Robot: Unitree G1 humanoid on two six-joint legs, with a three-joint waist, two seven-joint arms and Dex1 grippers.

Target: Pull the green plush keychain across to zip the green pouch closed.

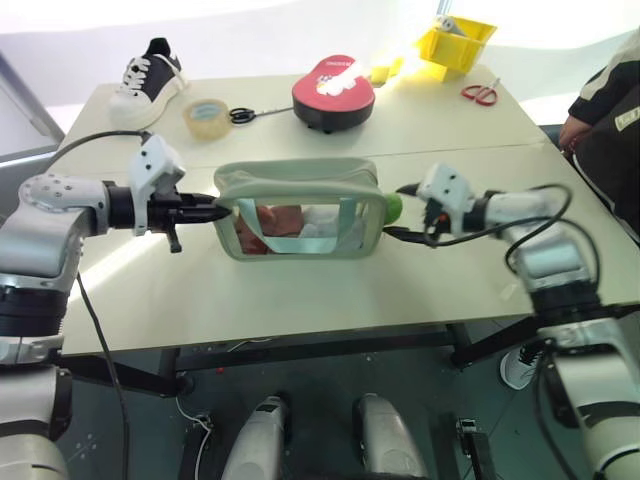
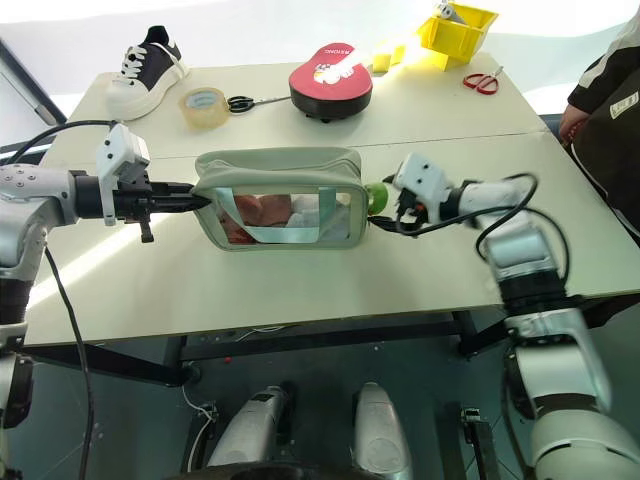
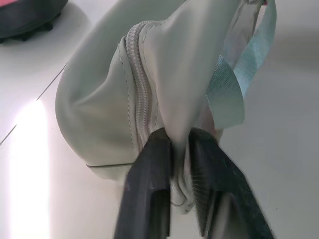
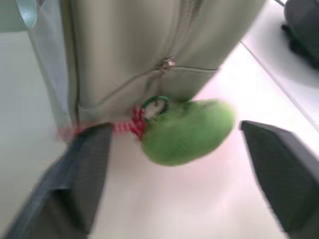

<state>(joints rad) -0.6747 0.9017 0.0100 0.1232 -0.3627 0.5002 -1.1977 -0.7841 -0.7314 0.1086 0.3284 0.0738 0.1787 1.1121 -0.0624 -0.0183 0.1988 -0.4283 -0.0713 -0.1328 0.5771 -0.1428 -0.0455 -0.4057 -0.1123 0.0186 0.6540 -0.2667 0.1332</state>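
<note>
One green pouch [image 1: 300, 208] sits near the middle of the worktop [image 1: 300, 290], lengthwise between the two arms. Its clear window sides show red and white contents, and a light green strap hangs in a U-shaped loop across the near face. The zipper along its top ridge looks drawn across, with the pull at the right-hand end. One green plush keychain [image 4: 187, 132] hangs off that right end, tied to the pull by a small ring and a red coiled link, resting just above the worktop.

The left tool [image 1: 205, 212] is at the pouch's left end, and its two black fingers [image 3: 149, 189] are pressed onto a fold of the pouch fabric beside the zipper, pinching it. The right tool [image 4: 179, 179] hangs at the pouch's right end with its two fingers spread wide, the keychain lying between them and touched by neither.

Along the far edge of the worktop lie one black-and-white sneaker [image 1: 150, 80] at the far left corner, one roll of tape [image 1: 206, 117], one pair of black-handled scissors [image 1: 245, 114], one red domed case [image 1: 333, 90] with a white printed label too small to read, one yellow bin [image 1: 455, 45] at the far right corner, and one pair of red-handled scissors [image 1: 482, 93]. A person's dark sleeve [image 1: 610, 110] is at the right edge.
</note>
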